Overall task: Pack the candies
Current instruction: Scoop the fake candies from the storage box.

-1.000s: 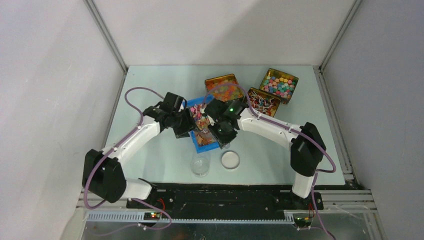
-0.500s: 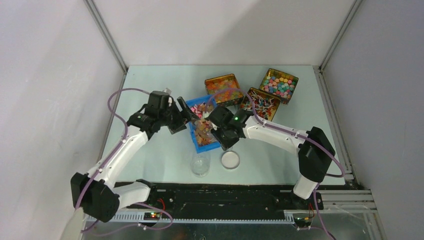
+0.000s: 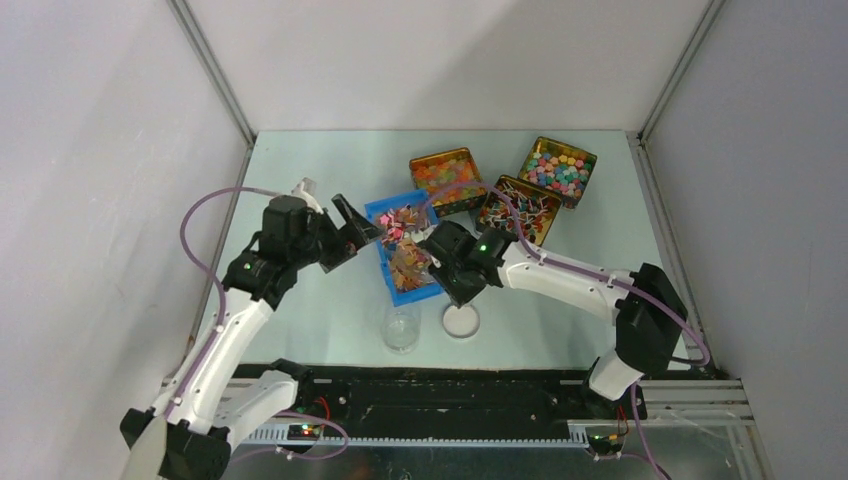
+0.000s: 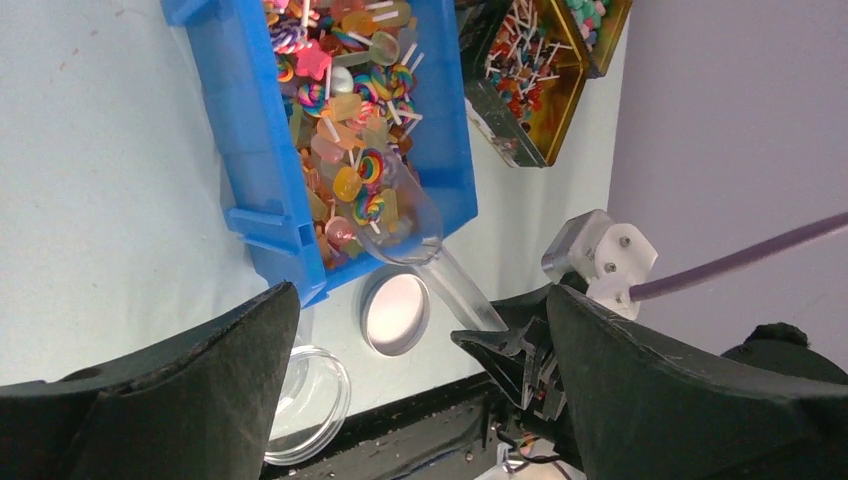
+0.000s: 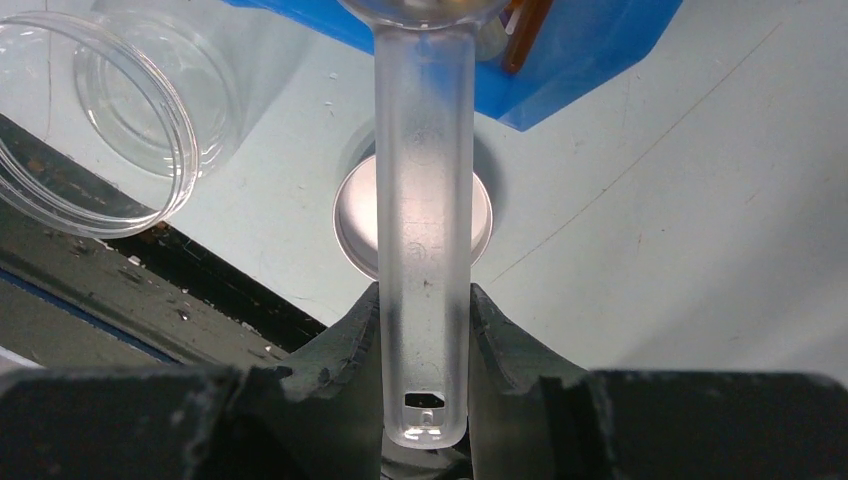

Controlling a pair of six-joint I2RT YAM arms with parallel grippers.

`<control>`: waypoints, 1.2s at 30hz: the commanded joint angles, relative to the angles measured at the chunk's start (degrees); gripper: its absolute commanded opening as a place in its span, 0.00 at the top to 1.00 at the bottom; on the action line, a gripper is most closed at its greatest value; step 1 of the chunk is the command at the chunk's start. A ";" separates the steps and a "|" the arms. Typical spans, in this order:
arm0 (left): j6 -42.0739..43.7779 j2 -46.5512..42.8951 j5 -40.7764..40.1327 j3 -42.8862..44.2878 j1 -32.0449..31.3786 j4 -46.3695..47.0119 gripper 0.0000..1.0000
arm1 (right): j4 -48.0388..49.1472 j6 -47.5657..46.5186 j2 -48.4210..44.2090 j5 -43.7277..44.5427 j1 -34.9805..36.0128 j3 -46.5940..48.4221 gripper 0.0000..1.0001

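Observation:
The candies (image 4: 350, 150) are small mixed pink, orange and swirled sweets heaped in a blue tray (image 3: 384, 262) mid-table. My right gripper (image 5: 425, 350) is shut on the handle of a clear plastic scoop (image 5: 424, 190). The scoop's bowl (image 4: 400, 215) rests among the candies at the tray's near end. In the top view my right gripper (image 3: 436, 264) sits at the tray's near right corner. My left gripper (image 3: 350, 232) hangs left of the tray, open and empty. Its black fingers (image 4: 170, 400) frame the left wrist view.
A clear open jar (image 3: 401, 330) and its round white lid (image 3: 460, 320) stand near the front edge, just below the tray. Three gold tins (image 3: 447, 178) (image 3: 520, 208) (image 3: 557, 170) of other sweets sit behind the tray. Grey walls close in both sides.
My left arm has drawn back to the left, away from the tray, and its jaws have spread wide. The right gripper has slid slightly nearer with the scoop.

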 commanded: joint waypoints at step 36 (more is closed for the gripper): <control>13.82 -10.94 2.39 -4.86 0.89 -5.42 0.00 | -1.90 0.12 -17.61 6.30 6.56 -7.26 1.00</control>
